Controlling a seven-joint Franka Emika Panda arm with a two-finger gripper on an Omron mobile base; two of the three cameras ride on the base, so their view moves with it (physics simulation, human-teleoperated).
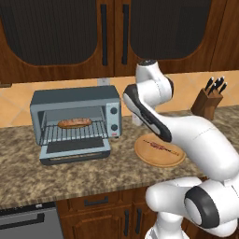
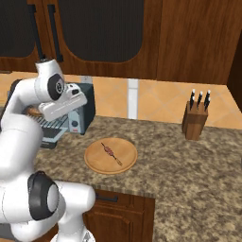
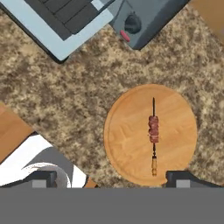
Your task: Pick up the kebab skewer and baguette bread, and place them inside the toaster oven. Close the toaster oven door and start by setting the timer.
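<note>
A speckled brown granite counter (image 1: 70, 175) runs under dark wooden wall cabinets (image 1: 56, 32), with an orange-tan tiled backsplash (image 2: 156, 101) behind it. At the back right stands a wooden knife block (image 2: 194, 122) with dark-handled knives. A round wooden cutting board (image 3: 131, 135) lies on the counter, just right of the toaster oven (image 1: 74, 100).

The toaster oven door (image 1: 74, 150) hangs open, dropped flat toward the counter's front. The baguette bread (image 1: 74, 123) lies lengthwise on the wire rack inside. The kebab skewer (image 3: 153, 131) rests near the middle of the cutting board, its dark red meat chunks bunched at mid-stick, apart from the oven.

The white arm rises from the base, folds at the elbow and reaches over the counter between the oven and the board, with the hand pointing down. In the hand view the gripper (image 3: 111, 178) hovers above the counter, its two dark fingertips (image 3: 43, 178) spread wide and holding nothing; the skewer's lower end lies close to the right tip, and the oven's knob panel with its red mark sits at the top.
</note>
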